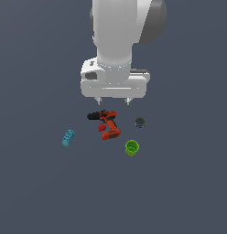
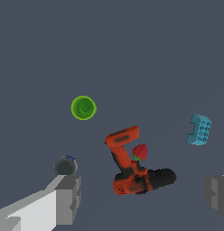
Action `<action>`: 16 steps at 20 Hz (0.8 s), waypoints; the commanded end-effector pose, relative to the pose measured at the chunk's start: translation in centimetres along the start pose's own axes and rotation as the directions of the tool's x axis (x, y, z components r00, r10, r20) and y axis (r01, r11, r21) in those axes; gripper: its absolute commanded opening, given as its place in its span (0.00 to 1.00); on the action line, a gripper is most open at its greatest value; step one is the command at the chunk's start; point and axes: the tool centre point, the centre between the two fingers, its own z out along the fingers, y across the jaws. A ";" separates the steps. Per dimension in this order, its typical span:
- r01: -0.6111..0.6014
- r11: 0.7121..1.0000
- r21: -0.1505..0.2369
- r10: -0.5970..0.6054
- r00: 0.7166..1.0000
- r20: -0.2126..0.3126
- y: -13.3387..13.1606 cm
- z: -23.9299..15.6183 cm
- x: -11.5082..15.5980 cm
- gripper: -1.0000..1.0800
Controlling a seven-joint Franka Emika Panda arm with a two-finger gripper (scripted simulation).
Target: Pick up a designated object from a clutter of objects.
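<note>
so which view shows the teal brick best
The wrist view: the teal brick appears larger there, its round studs distinct. The exterior view shows the same brick smaller, apart from the drill, studs barely distinguishable.

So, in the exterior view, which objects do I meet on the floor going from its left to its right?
teal studded brick → red-and-black power drill → lime-green cup → small dark round object
</note>
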 end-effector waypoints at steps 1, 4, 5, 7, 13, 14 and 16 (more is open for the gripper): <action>0.000 1.000 0.000 0.000 1.000 0.000 0.0 0.0 0.0 0.96; 0.001 1.000 -0.003 -0.001 1.000 0.003 0.1 0.1 0.0 0.96; 0.002 1.000 -0.006 -0.002 1.000 0.005 0.2 0.1 0.0 0.96; 0.004 1.000 -0.012 -0.004 1.000 0.011 0.5 0.3 -0.1 0.96; 0.007 1.000 -0.021 -0.007 1.000 0.018 0.6 0.3 -0.3 0.96; 0.007 1.000 -0.020 -0.006 1.000 0.017 0.6 0.3 -0.2 0.96; 0.005 1.000 -0.018 -0.004 1.000 0.017 0.9 0.6 -0.1 0.96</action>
